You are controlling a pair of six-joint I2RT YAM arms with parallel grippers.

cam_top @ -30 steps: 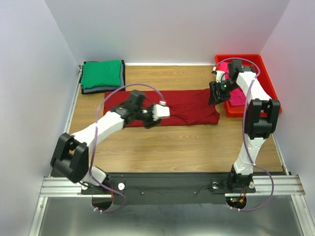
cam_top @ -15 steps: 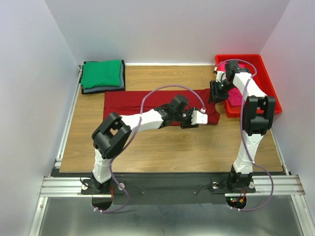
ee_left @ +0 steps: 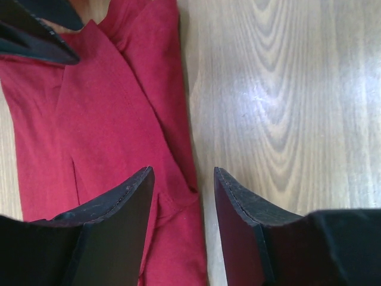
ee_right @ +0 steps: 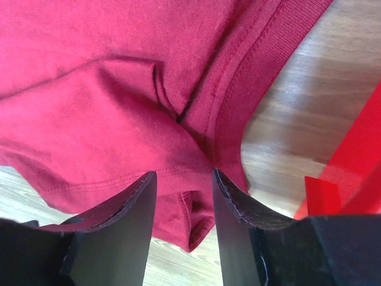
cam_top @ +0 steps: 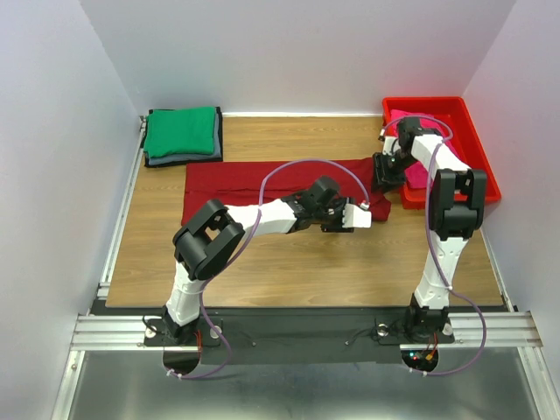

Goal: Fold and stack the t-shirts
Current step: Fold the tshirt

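Nearest the arm bases, the left gripper (cam_top: pixel 359 216) hangs low over the near right corner of the maroon t-shirt (cam_top: pixel 262 184). Its jaws are spread and pinch nothing. In the wrist view the shirt's folded edge (ee_left: pixel 178 137) runs up between the two fingers, with cloth under one finger (ee_left: pixel 128 196) and bare table (ee_left: pixel 286 119) under the other.

Just beyond that claw, the right gripper (cam_top: pixel 385 175) stands over the far right end of the same shirt. Its jaws are also apart, with nothing clamped. A ribbed hem and a small pucker of fabric (ee_right: pixel 196 101) lie directly ahead of the gap, and the red tray (ee_right: pixel 351 167) sits just to the side of its outer finger. The bright pink t-shirt (cam_top: pixel 418 173) lies in that tray, close behind the claw.

The maroon shirt stretches away from both claws as a long flat strip across the table. Right beside its other end, in the far left corner, the green t-shirt (cam_top: pixel 179 131) lies folded on top of the dark grey t-shirt (cam_top: pixel 179 161).

The cloth looks light, limp and a little clingy, so it should sag and drag rather than hold its shape. The best hold is probably on the doubled edge and the hem at this end, one corner per claw. Each pinch needs to go deep enough to catch every layer.
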